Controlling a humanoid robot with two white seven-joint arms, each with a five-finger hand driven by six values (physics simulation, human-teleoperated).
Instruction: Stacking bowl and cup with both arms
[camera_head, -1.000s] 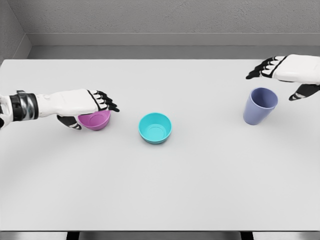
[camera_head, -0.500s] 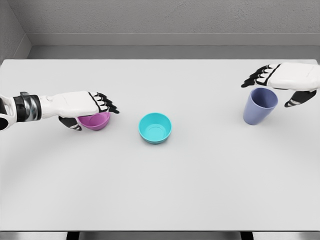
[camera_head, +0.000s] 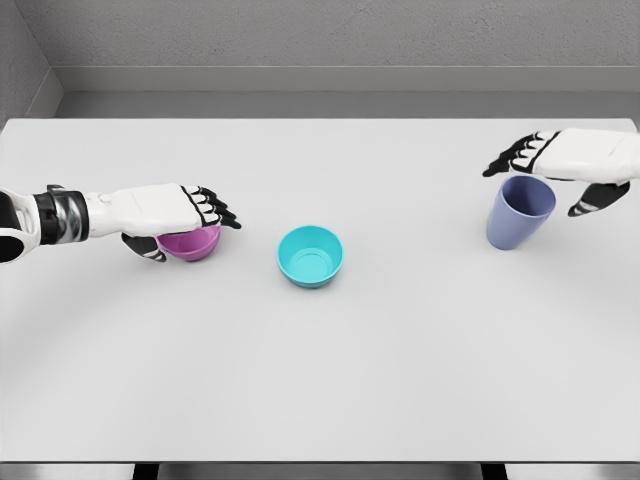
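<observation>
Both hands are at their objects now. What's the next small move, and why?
Probably close both hands. The left hand lies over the purple bowl and the right hand over the blue cup, neither visibly clasped. The teal bowl waits between them.

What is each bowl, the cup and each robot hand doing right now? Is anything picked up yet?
Purple bowl: upright on the table, partly under the left hand.
Teal bowl: upright, empty, untouched.
Blue cup: upright on the table, empty.
Left hand: over the purple bowl, thumb beside it; grip cannot be told.
Right hand: open, above the cup's rim, holding nothing.
</observation>
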